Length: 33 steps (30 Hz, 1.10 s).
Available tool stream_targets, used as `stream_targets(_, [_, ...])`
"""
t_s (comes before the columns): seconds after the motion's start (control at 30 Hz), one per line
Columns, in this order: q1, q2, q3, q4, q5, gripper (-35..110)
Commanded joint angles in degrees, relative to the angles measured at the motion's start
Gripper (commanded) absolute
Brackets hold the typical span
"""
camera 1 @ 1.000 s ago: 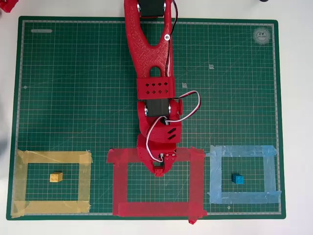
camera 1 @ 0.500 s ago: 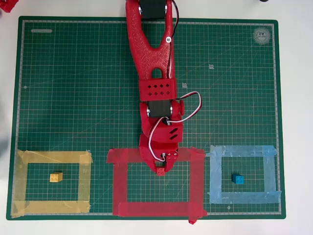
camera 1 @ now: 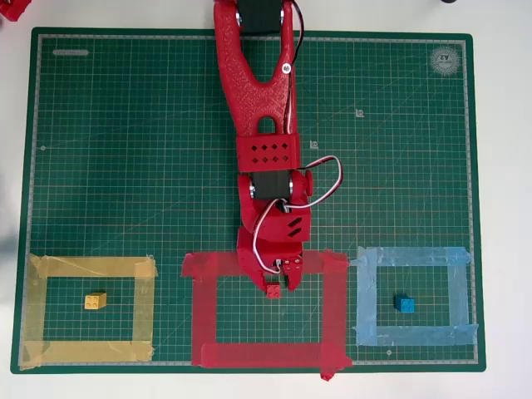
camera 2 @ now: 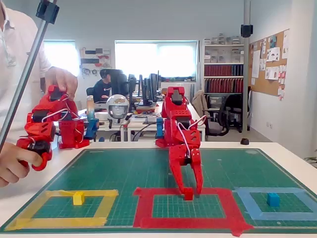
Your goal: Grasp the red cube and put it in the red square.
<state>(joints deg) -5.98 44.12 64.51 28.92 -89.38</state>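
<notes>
My gripper's fingers (camera 2: 198,174) stand parted, released, with the red cube (camera 1: 273,290) sitting on the mat between and just below their tips, so I judge nothing is clamped now; the gripper (camera 1: 281,285) hovers over the far strip of the red square (camera 1: 337,307). Going left to right along the near edge of the green mat (camera 1: 125,166): the yellow tape frame (camera 1: 33,309) lies by the near left corner with the yellow cube (camera 1: 96,300) inside it, then the red square in the middle, then the light-blue tape frame (camera 1: 457,295) toward the near right corner with the blue cube (camera 1: 405,304) inside. In the fixed view the red cube (camera 2: 188,194) rests on the mat right at the inner edge of the square's far strip, under the open tips. By my reading the placing is essentially done: the cube lies within the frame, though close against the far strip. What I have left is to lift clear without nudging it.
</notes>
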Motion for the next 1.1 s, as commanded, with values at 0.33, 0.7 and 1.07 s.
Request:
stream_targets(0.33, [0.88, 29.0, 19.86, -0.44, -5.01, 20])
stream_targets(0.7, [3.25, 74.27, 66.01, -0.09, -4.66, 1])
stream_targets(1.07, [3.43, 107.75, 102.48, 0.0, -4.57, 1])
